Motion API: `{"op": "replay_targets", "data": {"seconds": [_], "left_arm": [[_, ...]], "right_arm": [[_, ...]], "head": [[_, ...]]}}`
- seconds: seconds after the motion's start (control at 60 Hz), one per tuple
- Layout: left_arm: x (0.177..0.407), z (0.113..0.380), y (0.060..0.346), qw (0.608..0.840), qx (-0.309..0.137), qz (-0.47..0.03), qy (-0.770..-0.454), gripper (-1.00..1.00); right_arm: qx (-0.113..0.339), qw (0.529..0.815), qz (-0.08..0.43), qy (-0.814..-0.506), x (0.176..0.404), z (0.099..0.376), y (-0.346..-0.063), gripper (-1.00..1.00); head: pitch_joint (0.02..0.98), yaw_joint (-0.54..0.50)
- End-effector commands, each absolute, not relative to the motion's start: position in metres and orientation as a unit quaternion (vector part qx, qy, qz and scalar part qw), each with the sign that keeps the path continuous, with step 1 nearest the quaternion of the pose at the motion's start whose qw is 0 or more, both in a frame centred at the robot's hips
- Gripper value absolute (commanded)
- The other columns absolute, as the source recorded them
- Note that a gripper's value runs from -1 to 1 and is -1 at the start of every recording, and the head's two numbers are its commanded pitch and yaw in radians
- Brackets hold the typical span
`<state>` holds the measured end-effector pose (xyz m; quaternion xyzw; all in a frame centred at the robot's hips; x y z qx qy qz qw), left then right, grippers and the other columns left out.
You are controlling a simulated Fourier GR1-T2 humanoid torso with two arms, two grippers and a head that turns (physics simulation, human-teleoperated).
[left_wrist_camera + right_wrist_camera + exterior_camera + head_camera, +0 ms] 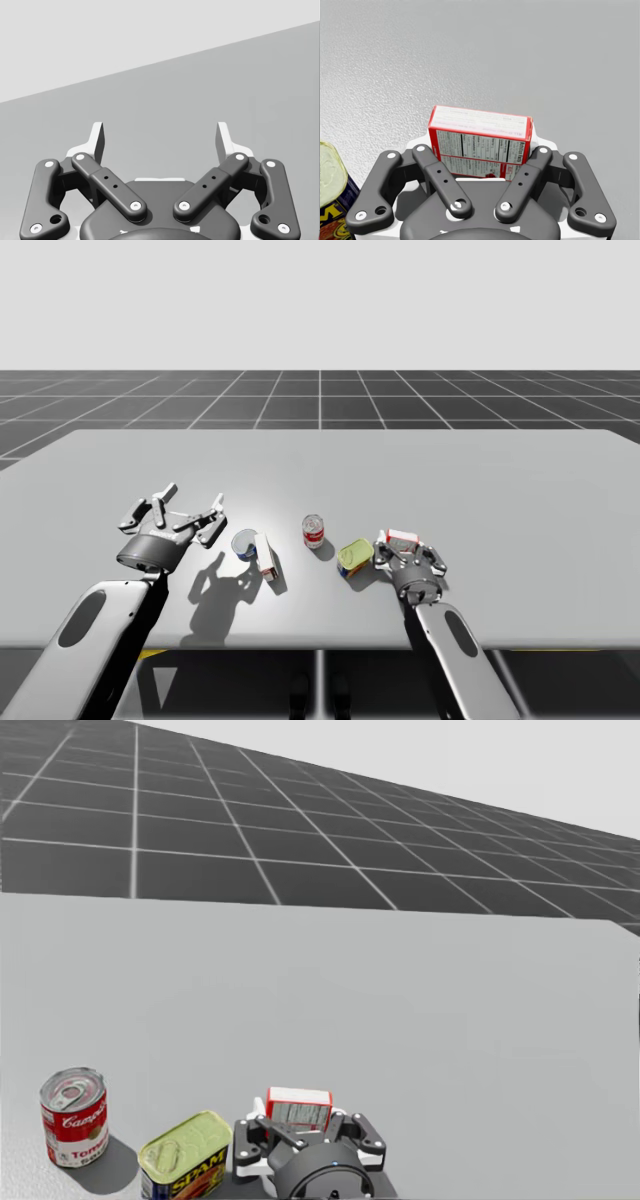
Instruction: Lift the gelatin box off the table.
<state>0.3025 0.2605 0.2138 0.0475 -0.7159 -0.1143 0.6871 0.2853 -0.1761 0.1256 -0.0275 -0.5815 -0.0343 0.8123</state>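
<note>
The gelatin box point(480, 141), a small red and white carton, stands on edge between the fingers of my right gripper point(480, 145), which is shut on its two short sides. In the high view the box point(402, 537) is at the front right of the table, just ahead of my right gripper point(405, 550). The head view has the same box point(298, 1108) held in the gripper point(300, 1122) close to the table top. My left gripper point(195, 497) hovers open at the front left with nothing between its fingers point(98, 140).
A green-lidded blue tin point(354, 557) lies close to the left of my right gripper. A red soup can point(313, 531) stands further left, then a white box point(266, 555) and a blue can point(244, 543) standing upright. The grey table point(450, 470) stretches far behind.
</note>
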Motion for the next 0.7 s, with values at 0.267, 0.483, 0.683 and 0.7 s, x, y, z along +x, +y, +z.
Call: {"op": "replay_targets", "data": {"seconds": [0.267,0.483,0.683,0.7], "left_arm": [[0.302,0.213,0.259,0.687,0.046,-0.113,-0.716,-1.00],[0.302,0.213,0.260,0.688,0.046,-0.112,-0.716,-1.00],[0.302,0.214,0.261,0.687,0.044,-0.109,-0.717,-1.00],[0.303,0.214,0.261,0.687,0.044,-0.108,-0.717,-1.00]], "right_arm": [[-0.062,0.804,-0.073,-0.587,0.283,0.117,-0.184,1.00],[-0.073,0.767,-0.048,-0.636,0.283,0.144,-0.186,1.00],[-0.077,0.730,-0.027,-0.678,0.286,0.185,-0.189,0.98],[-0.074,0.728,-0.026,-0.681,0.286,0.187,-0.189,0.98]], "head": [[0.450,-0.38],[0.455,-0.39],[0.450,-0.38],[0.449,-0.38]]}}
